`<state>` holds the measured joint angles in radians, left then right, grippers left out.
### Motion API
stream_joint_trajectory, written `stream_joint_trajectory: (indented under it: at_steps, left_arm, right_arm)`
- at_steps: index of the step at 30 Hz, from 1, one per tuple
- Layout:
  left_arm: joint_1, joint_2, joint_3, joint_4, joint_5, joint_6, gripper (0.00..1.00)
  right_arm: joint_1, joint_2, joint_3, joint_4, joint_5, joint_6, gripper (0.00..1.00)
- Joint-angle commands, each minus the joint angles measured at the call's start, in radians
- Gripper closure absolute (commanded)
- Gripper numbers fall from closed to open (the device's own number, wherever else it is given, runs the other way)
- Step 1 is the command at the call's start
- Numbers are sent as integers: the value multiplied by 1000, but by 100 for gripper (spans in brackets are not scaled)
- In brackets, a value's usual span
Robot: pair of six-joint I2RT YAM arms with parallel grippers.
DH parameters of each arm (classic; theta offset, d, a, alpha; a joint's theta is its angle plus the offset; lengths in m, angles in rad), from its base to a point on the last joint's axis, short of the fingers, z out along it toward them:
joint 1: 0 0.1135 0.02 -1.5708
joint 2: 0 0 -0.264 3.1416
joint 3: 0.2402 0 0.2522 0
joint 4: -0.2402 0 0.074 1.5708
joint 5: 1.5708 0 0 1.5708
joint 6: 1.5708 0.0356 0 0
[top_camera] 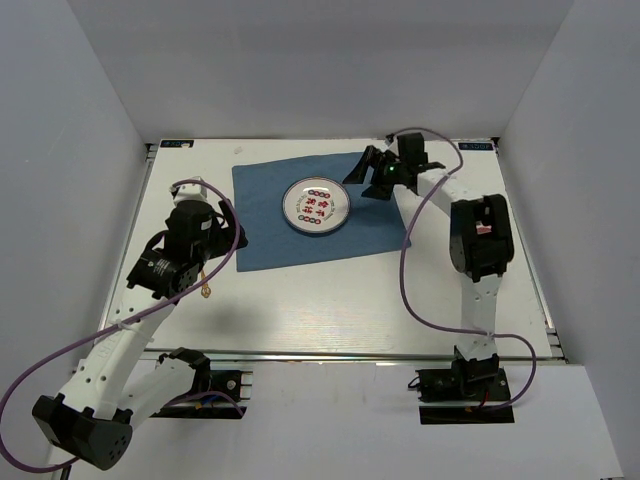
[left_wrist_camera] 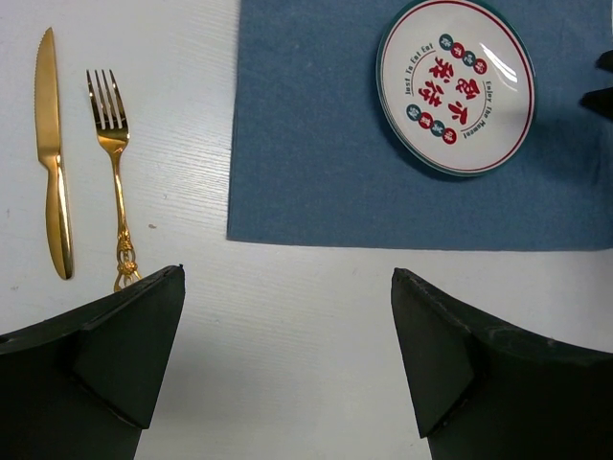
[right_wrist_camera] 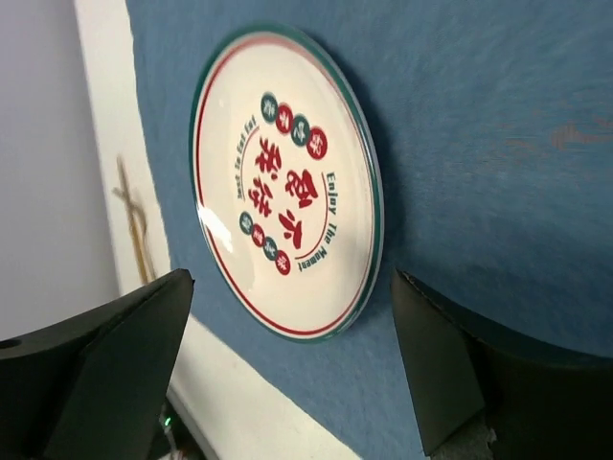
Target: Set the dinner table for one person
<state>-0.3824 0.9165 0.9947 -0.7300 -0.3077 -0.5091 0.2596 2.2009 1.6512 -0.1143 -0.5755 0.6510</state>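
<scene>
The white dinner table carries a blue placemat with a round printed plate lying flat on it. My right gripper hovers open at the plate's far right edge; in its wrist view the plate shows between the spread fingers, held by nothing. My left gripper stands open over bare table left of the mat, empty. A gold knife and a gold fork lie side by side left of the placemat. The plate is near the middle of the table.
White walls close in the table on three sides. A silver rail runs along the near edge by the arm bases. Purple cables loop over the table beside each arm. The fork's handle end peeks out under the left arm.
</scene>
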Motion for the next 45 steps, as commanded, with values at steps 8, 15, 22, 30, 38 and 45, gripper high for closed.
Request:
stream_joint_trajectory:
  at_steps: [8,15,22,30,38,45]
  left_arm:
    - [4,-25,-4,6,7,7,2]
    - [4,-21,-4,11,27,11,2]
    - [4,-15,-4,9,36,14,2]
    - [4,-14,-5,11,42,15,2]
    - [4,-18,-4,15,50,15,2]
    - [4,-28,-2,14,44,15,2]
  right_arm:
    - [-48,-360,-66,-304,733,-100,11]
    - [-132,-584,-327,-323,910,-82,11]
    - [-174,-777,-444,-335,1009,-88,11]
    - [-191,-882,-524,-372,1074,-60,11]
    - [-186,-1000,-649,-337,1007,-70,12]
    - [-189,-1015,-757,-271,985,-74,23]
